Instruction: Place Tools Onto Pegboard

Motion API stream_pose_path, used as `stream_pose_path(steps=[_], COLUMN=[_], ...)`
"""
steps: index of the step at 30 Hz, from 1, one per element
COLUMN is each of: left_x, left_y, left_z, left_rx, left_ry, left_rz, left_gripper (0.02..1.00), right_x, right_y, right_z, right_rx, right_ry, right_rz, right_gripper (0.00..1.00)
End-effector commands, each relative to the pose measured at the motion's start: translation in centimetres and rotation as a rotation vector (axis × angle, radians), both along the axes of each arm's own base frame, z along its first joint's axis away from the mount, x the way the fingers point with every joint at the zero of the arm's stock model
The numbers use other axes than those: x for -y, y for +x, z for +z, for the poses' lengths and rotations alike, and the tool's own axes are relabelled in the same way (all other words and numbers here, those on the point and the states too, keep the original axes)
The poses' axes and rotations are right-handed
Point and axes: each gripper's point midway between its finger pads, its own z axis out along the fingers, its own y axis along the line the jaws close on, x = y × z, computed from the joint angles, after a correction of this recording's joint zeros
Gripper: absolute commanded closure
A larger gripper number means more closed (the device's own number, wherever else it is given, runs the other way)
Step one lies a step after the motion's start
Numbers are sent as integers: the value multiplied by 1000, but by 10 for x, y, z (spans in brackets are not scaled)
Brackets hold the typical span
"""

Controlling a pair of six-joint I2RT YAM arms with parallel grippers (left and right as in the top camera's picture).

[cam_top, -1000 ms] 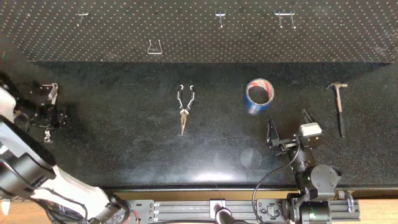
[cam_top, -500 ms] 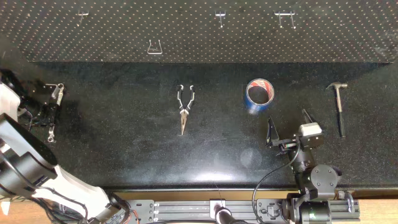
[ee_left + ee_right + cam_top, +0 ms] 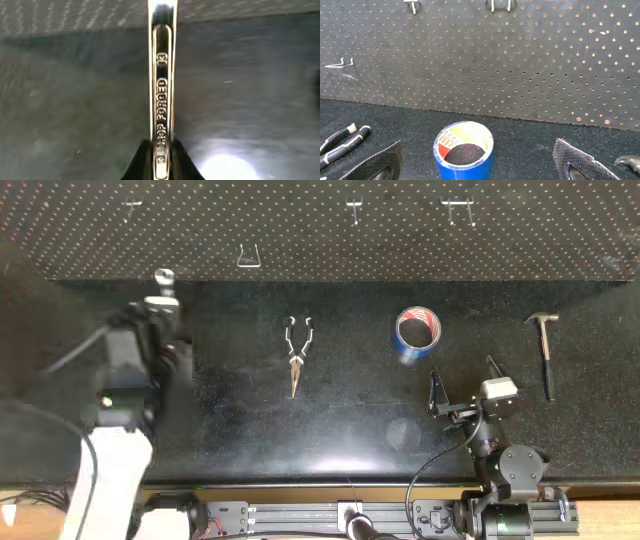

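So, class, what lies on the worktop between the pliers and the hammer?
A blue tape roll, seen in the top view between the pliers and the hammer.

The left arm [image 3: 120, 380] comes up from its base near 7 o'clock in the top view and stretches toward 11 o'clock, wrist and hand in one line pointing to 12. The left gripper [image 3: 160, 300] is clamped on the shank of a wrench [image 3: 161, 75], its dark fingers [image 3: 141, 161] pressed against either side. The right arm [image 3: 500, 465] sits folded low near 5 o'clock, close over its base, with the right gripper [image 3: 463, 383] aimed toward 12 and its jaws spread wide around nothing.
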Motion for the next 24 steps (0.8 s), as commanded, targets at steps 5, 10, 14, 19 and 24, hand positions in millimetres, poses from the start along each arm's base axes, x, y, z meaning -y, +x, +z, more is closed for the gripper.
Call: stream_pose_path(steps=[5, 10, 14, 19, 24], left_x=[-36, -28, -26, -26, -27], left_y=[38, 77, 80, 84, 79], left_z=[44, 50, 53, 60, 73], left_rx=[241, 227, 238, 273, 307], left_ry=[79, -9, -13, -13, -12], left_rz=[218, 149, 132, 133, 135], left_gripper=[991, 989, 989, 991, 991], right_x=[0, 0, 0, 0, 0], right_y=[0, 0, 0, 0, 0], right_z=[-1, -1, -1, -1, -1], right_rx=[-1, -1, -1, -1, -1], right_ry=[5, 5, 5, 5, 5], right_rz=[4, 4, 4, 4, 4], right_gripper=[25, 25, 25, 25, 25])
